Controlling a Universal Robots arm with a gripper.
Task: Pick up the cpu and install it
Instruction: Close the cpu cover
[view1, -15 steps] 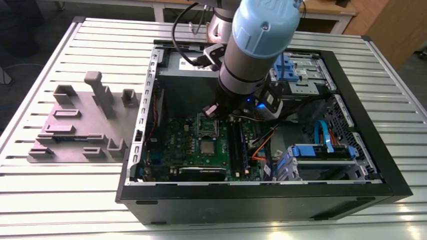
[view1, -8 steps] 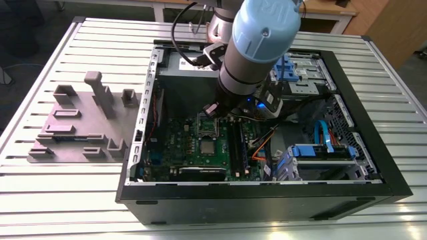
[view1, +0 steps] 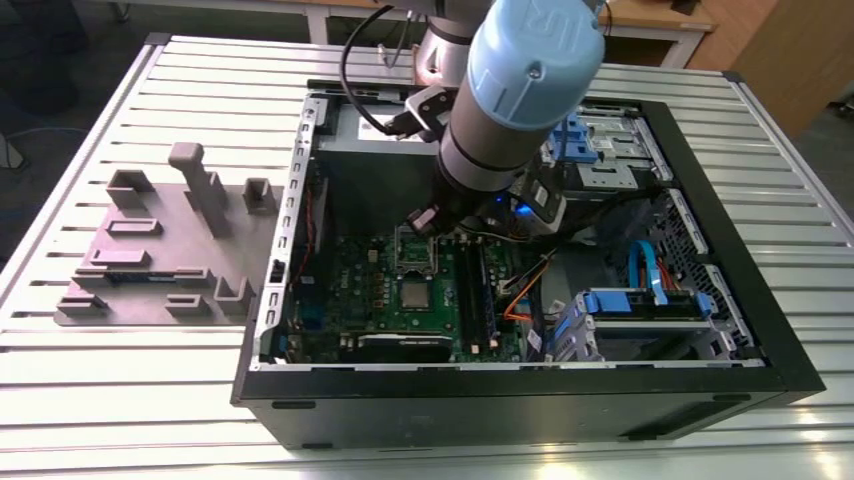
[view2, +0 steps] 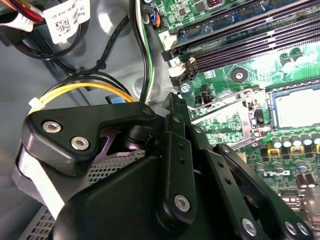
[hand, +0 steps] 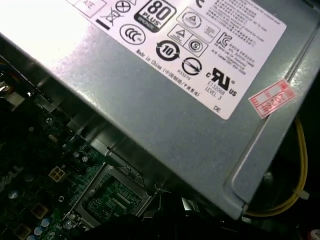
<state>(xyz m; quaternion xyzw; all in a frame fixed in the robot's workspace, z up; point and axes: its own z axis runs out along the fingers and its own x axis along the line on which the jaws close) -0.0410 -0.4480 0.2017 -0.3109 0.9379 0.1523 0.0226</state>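
Black linkages of the gripper (view2: 200, 165) fill the near part of the second wrist view, and its jaws are closed and hold nothing. Just past them lies the open hinged socket frame (view2: 227, 117), its lid swung up, probably to leave the seat free for the chip. Beyond that, the cpu (view2: 297, 107) shows as a flat square with a pale silver-grey metal top, lying level on the green motherboard (view1: 380, 300) inside the computer case (view1: 534, 400). Farther off, the grey power supply (hand: 165, 110) stands beside yellow cables (hand: 295, 195).
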